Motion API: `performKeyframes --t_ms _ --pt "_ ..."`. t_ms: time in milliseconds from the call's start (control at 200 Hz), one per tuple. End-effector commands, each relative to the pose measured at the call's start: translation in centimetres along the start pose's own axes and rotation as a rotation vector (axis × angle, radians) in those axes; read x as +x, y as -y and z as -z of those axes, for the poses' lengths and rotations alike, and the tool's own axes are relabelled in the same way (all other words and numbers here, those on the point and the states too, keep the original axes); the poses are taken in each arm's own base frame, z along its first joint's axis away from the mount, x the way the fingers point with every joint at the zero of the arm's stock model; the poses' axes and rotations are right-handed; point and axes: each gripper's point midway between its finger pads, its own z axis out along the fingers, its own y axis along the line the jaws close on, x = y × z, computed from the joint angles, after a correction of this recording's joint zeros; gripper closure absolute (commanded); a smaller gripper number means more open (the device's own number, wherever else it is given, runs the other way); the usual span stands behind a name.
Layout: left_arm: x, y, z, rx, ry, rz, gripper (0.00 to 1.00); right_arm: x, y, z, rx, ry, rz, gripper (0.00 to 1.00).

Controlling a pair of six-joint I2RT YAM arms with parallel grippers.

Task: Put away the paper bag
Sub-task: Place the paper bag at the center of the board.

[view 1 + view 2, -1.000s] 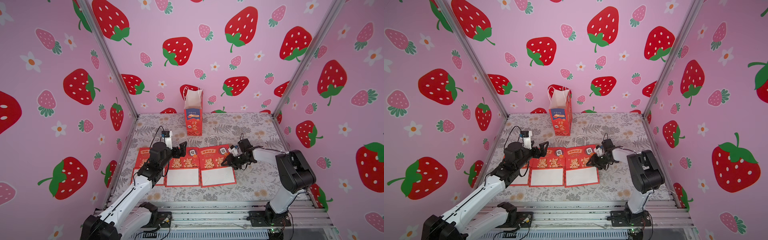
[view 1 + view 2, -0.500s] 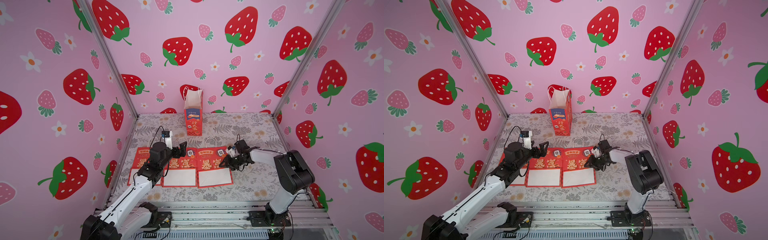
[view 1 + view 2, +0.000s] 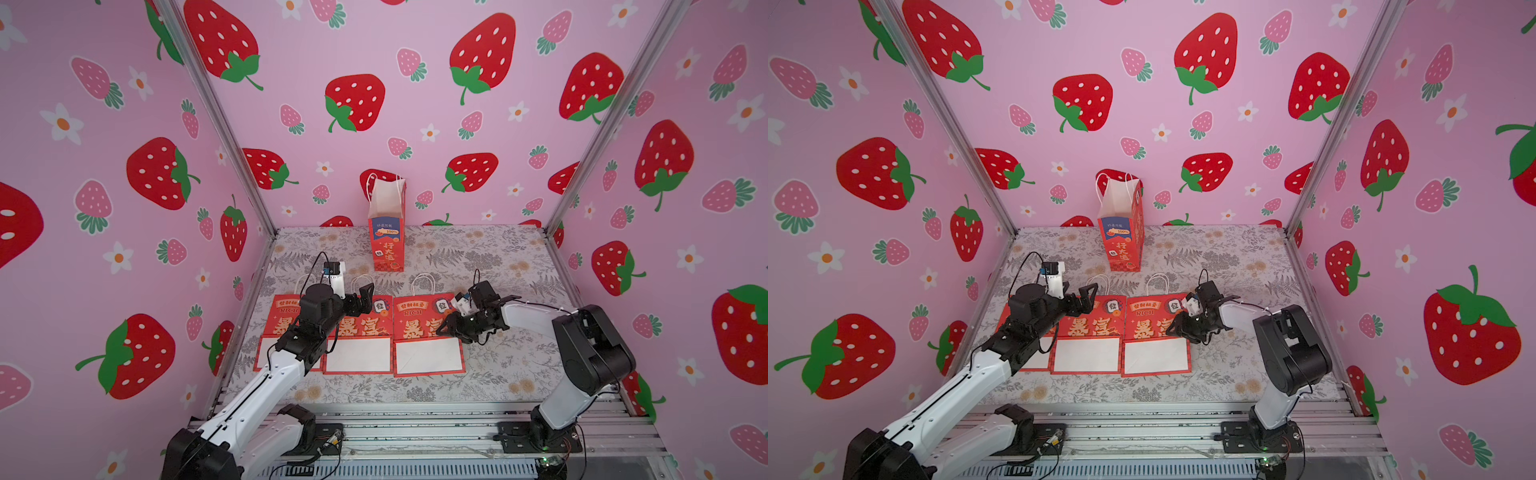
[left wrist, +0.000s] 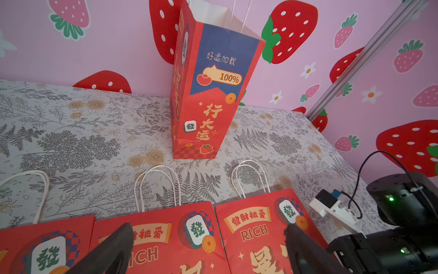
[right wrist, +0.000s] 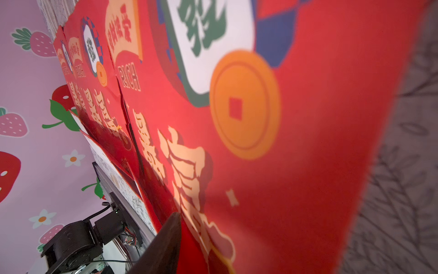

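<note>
Three flat red paper bags with white twisted-cord handles lie side by side on the floral-print cloth: the rightmost flat bag, the middle flat bag and the leftmost flat bag. An upright red-and-blue paper bag stands open behind them, near the back wall. The left gripper hovers over the middle bag, jaws wide apart. The right gripper sits at the rightmost bag's edge; whether it pinches the paper cannot be told (its wrist view shows only one dark finger against blurred glossy print).
</note>
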Motion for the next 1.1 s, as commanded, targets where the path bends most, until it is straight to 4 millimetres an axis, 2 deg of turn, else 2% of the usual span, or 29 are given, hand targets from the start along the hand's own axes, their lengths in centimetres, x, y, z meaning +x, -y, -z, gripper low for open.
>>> performKeyframes --t_ms 0,120,200,285,340,505,635,880,1091 --pt "-0.8 0.3 -0.2 0.018 0.022 -0.002 0.01 1.6 2.5 -0.4 0.107 -0.032 -0.024 0.49" --pt "-0.8 0.4 -0.2 0.023 0.021 -0.003 0.01 1.2 2.5 -0.3 0.115 -0.02 -0.019 0.52" --pt "-0.7 0.4 -0.3 0.022 0.019 -0.003 0.01 0.8 2.4 -0.3 0.119 -0.017 -0.014 0.79" --pt "-0.7 0.4 -0.2 0.02 0.02 -0.004 0.01 0.5 2.2 -0.3 0.116 -0.019 -0.013 0.94" --pt "-0.7 0.3 -0.2 0.018 0.02 -0.004 0.01 0.5 2.3 -0.3 0.117 -0.018 -0.013 0.99" --pt "-0.7 0.4 -0.3 0.021 0.018 -0.001 0.01 0.9 2.8 0.0 0.133 -0.015 -0.011 1.0" --pt "-0.7 0.4 -0.4 0.025 0.015 0.0 0.01 0.4 2.8 0.3 0.125 -0.003 -0.016 1.0" --pt "-0.6 0.4 -0.4 0.024 0.015 -0.002 0.01 -1.3 1.7 -0.1 0.088 0.005 -0.009 1.0" --pt "-0.5 0.5 -0.7 0.027 0.007 -0.002 0.01 -1.4 0.9 -0.7 0.038 -0.015 -0.002 0.99"
